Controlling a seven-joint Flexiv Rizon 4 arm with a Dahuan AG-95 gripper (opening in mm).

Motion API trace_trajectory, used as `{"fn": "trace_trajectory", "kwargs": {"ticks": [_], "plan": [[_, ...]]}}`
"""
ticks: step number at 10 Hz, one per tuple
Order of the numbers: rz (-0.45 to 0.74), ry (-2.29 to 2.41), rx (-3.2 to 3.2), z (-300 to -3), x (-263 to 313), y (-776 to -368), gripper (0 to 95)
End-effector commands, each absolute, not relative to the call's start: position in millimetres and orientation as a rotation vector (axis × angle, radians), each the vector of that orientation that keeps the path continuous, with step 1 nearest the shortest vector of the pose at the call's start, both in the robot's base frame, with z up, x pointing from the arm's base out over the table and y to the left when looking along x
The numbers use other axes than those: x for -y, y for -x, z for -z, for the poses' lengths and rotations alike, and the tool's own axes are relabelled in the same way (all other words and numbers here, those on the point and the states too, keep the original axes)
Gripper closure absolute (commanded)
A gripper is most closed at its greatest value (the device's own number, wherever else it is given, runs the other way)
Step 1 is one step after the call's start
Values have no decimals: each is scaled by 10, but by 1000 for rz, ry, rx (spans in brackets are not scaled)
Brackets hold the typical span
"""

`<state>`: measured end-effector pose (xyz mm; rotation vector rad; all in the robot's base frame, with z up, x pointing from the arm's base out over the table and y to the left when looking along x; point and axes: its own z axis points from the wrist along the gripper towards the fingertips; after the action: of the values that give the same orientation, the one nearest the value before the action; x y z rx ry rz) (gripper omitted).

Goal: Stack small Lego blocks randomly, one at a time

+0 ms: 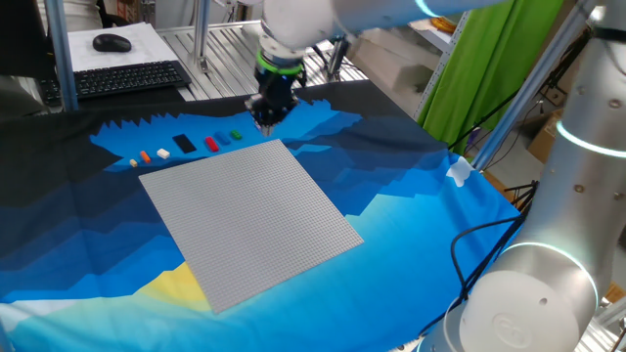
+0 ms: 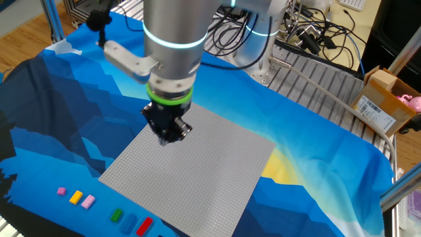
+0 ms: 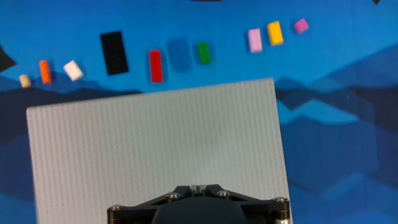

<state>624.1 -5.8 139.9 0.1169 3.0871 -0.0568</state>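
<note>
Robotics lab or research workspace indicated: aluminium-profile frame (image 1: 201, 44) at upper centre, keyboard (image 1: 127, 78) and mouse (image 1: 111, 42) at upper left, cable tangle (image 2: 316, 33) at upper right, cardboard box (image 2: 381, 99) at right edge.

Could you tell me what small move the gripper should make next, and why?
Probably open the jaws. The gripper is shut and empty over the grey baseplate, while the blocks, such as the red one, lie untouched in a row just beyond its edge.

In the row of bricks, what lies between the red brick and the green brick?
A blue brick, hard to see against the blue cloth, lies between the red brick and the green brick; the hand view shows it.
</note>
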Motion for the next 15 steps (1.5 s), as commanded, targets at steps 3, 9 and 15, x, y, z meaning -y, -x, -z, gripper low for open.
{"fn": "trace_trajectory", "kwargs": {"ticks": [3, 9, 15], "plan": [[52, -127, -3090, -1302, 125, -6748, 950], [20, -150, -3082, -1297, 163, -6834, 950], [-40, -100, -3001, -1297, 163, -6834, 950]]}}
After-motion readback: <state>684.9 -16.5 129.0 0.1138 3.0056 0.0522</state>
